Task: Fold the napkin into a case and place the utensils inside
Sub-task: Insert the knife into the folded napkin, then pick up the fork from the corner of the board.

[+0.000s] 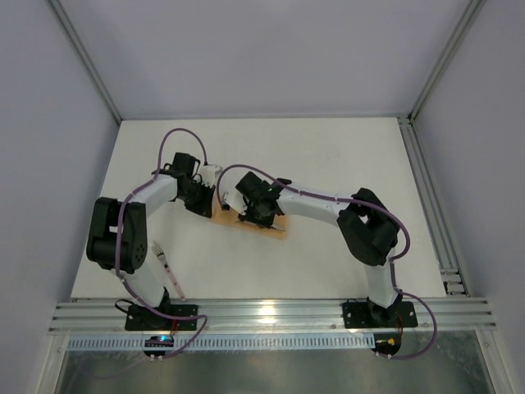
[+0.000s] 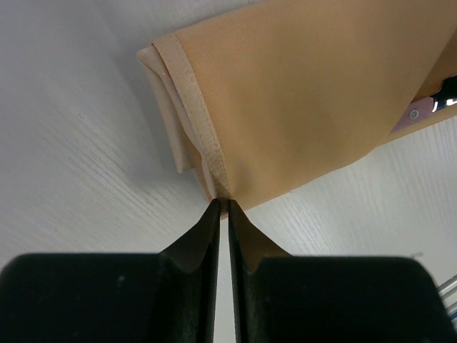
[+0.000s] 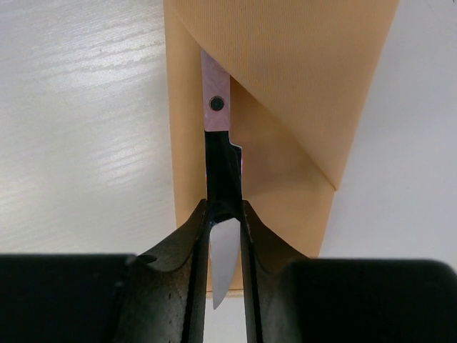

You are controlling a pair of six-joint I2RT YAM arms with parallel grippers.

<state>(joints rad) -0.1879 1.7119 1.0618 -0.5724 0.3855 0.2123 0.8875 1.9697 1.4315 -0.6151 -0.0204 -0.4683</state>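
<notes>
From above you get only slivers of the mostly covered napkin, while up close the knife disappears at its middle inside the right gripper and at its far end under a fold.

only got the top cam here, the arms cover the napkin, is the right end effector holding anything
Observer: Yes, the right end effector is shut on the knife, blade tip toward the wrist.
Operator: where's the handle end
Observer: The pink end lies on the napkin, its tip under a diagonal flap.
Operator: and the left one
Observer: The left end effector pinches the napkin's hemmed edge.
</notes>
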